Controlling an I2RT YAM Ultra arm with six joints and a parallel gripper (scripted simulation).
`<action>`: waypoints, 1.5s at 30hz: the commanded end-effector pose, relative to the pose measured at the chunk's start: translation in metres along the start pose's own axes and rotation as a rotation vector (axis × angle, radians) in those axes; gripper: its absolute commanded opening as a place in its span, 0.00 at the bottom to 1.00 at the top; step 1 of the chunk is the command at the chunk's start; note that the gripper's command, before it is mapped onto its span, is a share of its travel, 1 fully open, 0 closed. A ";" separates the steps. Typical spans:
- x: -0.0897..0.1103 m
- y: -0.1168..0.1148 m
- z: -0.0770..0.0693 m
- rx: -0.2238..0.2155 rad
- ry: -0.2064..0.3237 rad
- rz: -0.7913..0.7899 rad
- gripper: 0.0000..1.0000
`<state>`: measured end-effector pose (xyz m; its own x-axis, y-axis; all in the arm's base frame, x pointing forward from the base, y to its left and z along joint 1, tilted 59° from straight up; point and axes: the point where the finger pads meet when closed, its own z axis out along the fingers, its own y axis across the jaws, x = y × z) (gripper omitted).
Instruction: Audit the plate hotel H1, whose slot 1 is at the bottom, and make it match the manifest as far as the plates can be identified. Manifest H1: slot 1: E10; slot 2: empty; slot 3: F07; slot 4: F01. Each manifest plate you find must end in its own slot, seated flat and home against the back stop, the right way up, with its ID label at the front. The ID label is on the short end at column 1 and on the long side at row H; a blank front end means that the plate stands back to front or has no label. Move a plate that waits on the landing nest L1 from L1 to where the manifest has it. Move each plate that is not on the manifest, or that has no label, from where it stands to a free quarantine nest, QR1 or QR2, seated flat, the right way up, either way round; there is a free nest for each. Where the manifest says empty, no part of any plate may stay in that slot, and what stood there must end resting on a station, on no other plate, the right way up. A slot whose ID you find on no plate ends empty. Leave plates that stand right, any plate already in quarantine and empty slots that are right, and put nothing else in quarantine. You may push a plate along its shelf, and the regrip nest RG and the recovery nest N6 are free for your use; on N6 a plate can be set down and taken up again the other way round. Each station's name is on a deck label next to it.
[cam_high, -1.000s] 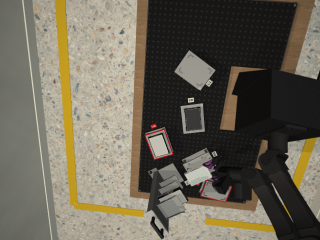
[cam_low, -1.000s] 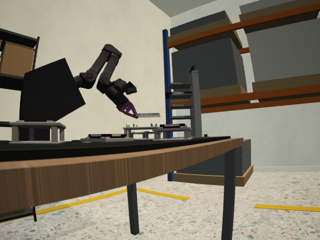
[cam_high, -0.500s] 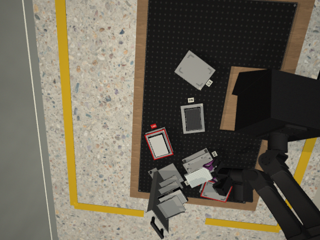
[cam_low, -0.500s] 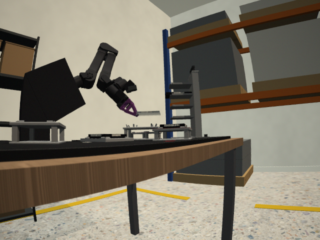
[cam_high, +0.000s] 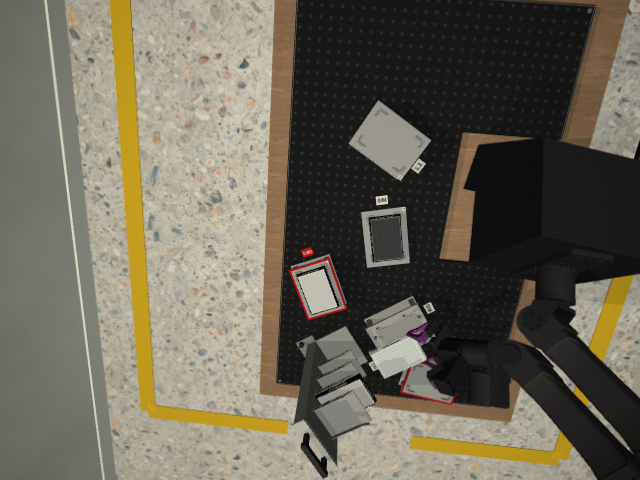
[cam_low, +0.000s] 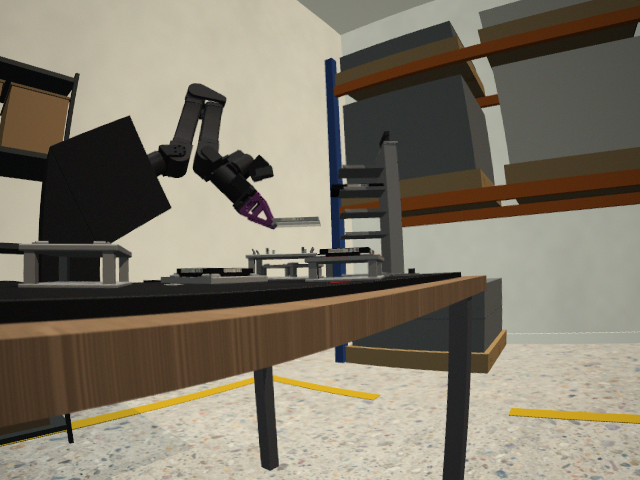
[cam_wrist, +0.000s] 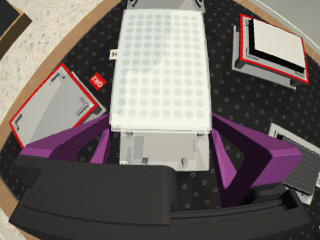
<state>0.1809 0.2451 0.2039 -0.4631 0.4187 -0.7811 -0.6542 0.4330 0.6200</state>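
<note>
One white well plate (cam_wrist: 160, 70) is pinched level in the purple pincer (cam_wrist: 160, 143), raised above the desk (cam_low: 206, 330). It is held just before the plate hotel (cam_low: 391, 206).

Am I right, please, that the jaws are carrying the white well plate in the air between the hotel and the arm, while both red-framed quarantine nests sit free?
Not quite: only one red-framed nest is free. The other holds a white plate, as the top view shows. The gripper does carry the well plate in the air.
</note>
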 end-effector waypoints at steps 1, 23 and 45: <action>-0.002 -0.004 -0.002 0.017 0.001 0.000 0.86; -0.016 -0.003 -0.017 0.016 0.001 -0.001 0.86; -0.029 -0.003 -0.030 0.016 0.001 -0.002 0.86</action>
<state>0.1769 0.2116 0.2178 -0.4697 0.4092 -0.7823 -0.6481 0.4418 0.6203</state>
